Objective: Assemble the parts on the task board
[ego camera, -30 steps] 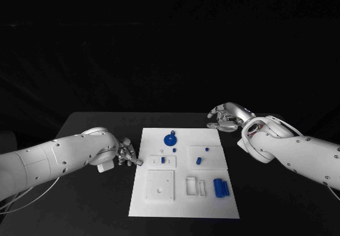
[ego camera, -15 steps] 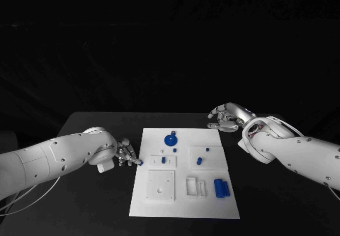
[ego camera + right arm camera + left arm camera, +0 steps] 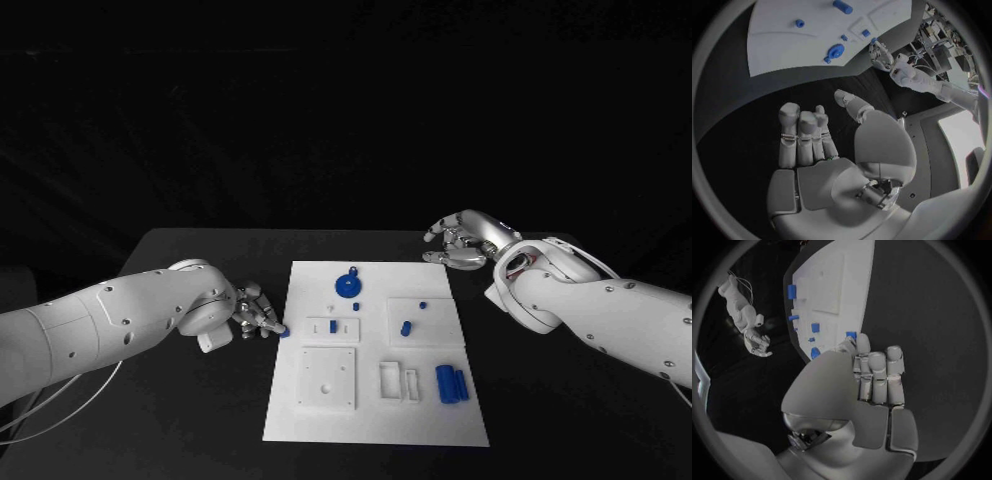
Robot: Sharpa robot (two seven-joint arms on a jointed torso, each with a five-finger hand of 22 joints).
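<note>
I judge the job barely begun. On the flat white plastic task board (image 3: 378, 352) the round blue disc part (image 3: 348, 285) lies at the far end and two blue cylinder parts (image 3: 451, 383) lie loose near its right edge — unseated. My left hand (image 3: 260, 316) pinches a small blue part (image 3: 851, 335) at the board's left edge. My right hand (image 3: 464, 240), fingers loosely curled on nothing, hovers off the far right corner.

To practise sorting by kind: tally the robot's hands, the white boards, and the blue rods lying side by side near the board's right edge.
Hands: 2, left hand and right hand
Task board: 1
Blue rods: 2
Total: 5
</note>
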